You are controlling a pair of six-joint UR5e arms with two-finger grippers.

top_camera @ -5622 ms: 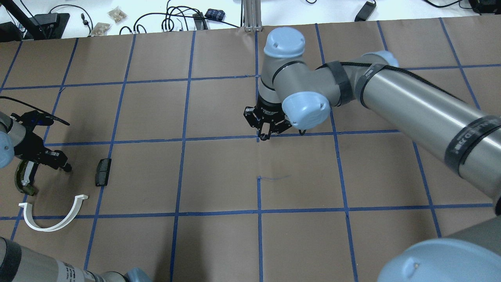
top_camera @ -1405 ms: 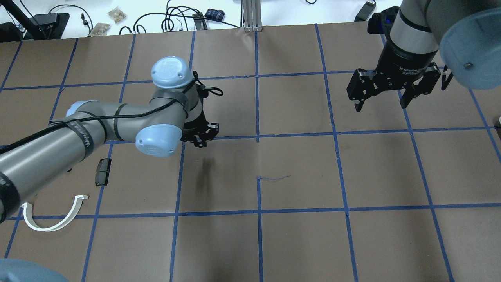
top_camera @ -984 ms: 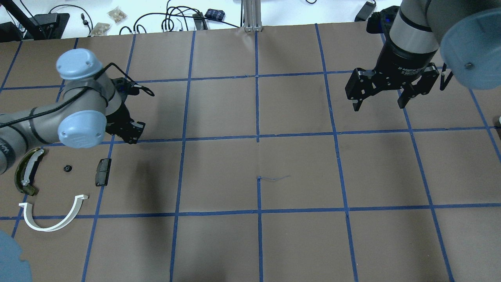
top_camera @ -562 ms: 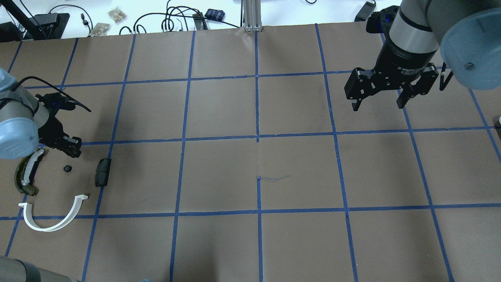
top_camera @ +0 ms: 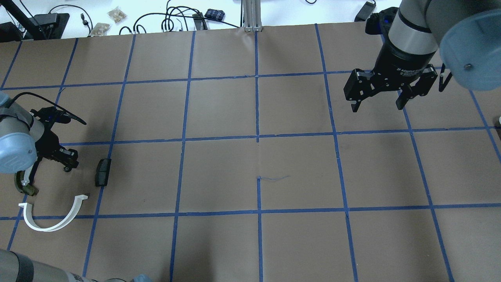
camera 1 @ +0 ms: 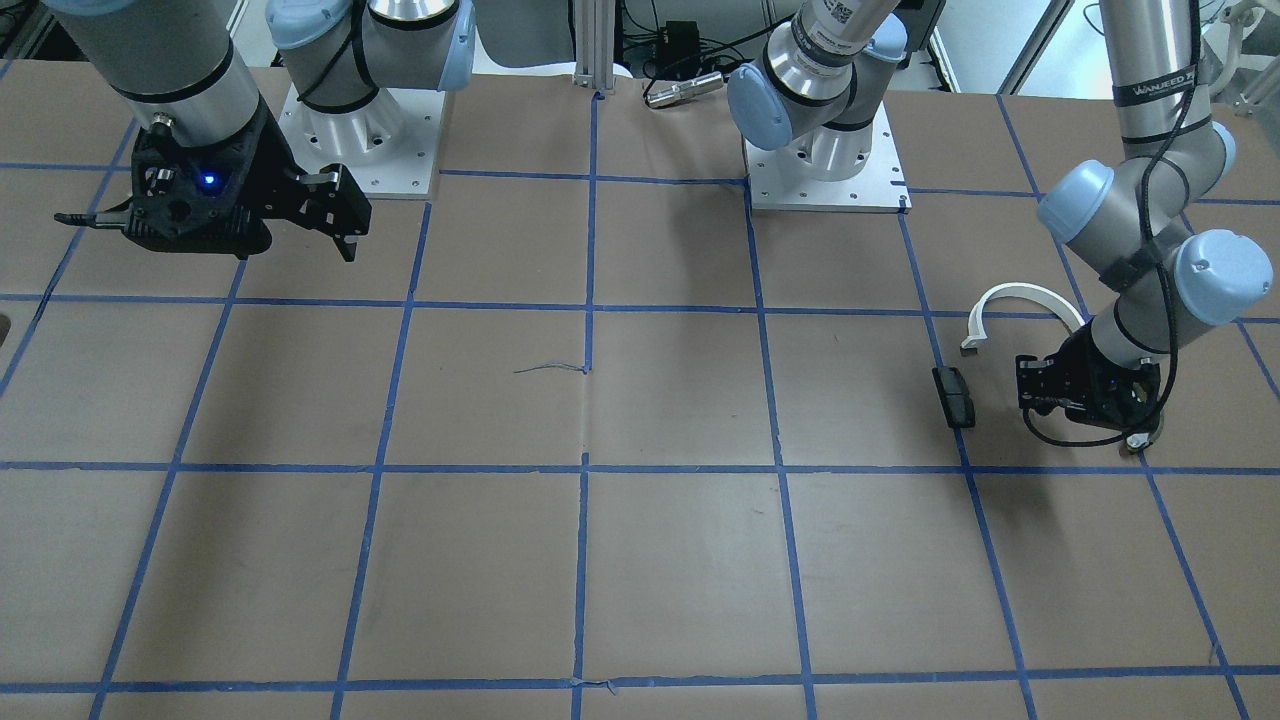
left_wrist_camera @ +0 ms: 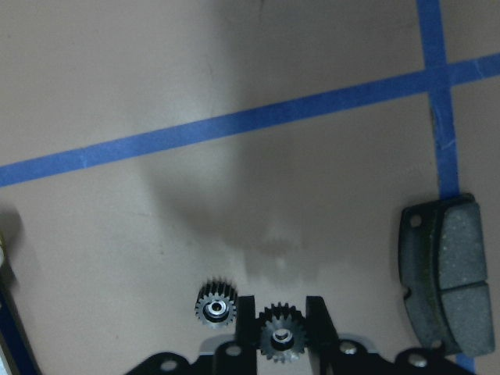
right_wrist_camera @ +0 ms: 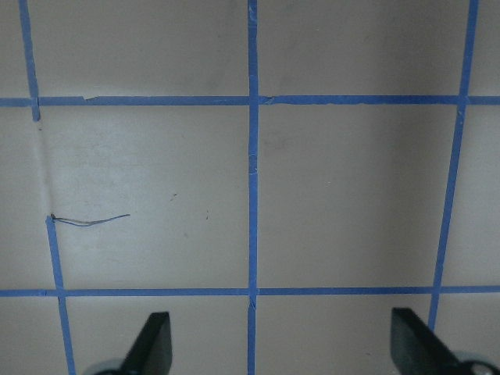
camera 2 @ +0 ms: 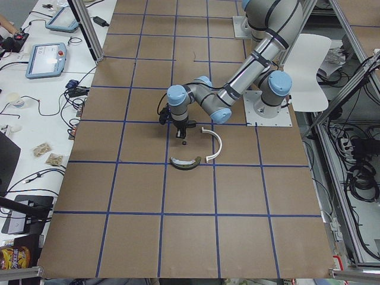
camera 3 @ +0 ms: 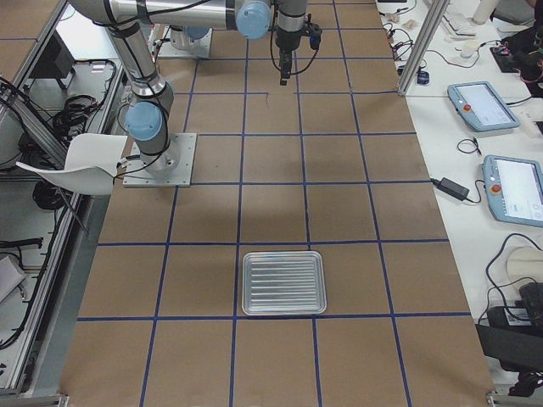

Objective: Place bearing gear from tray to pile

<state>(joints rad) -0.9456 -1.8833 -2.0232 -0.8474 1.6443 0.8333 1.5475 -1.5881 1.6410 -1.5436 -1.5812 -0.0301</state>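
My left gripper [left_wrist_camera: 281, 334] is shut on a small dark bearing gear [left_wrist_camera: 280, 339], low over the brown paper. A second gear [left_wrist_camera: 216, 308] lies on the paper just beside it. In the overhead view the left gripper [top_camera: 67, 167] is inside the pile, between the dark grey block [top_camera: 102, 172], the olive-green curved piece [top_camera: 22, 185] and the white half-ring arc [top_camera: 53, 220]. My right gripper [top_camera: 377, 102] is open and empty, hovering high at the far right. The silver tray [camera 3: 284, 282] shows only in the exterior right view and looks empty.
The table is covered in brown paper with a blue tape grid. The two arm bases [camera 1: 825, 165] stand at the table's back edge. Cables and small bags [top_camera: 117, 15] lie on the white bench beyond the far edge.
My left arm swung from the table's middle back to the pile at the left and came down beside the gear lying there. My right gripper opened and moved to the far right.
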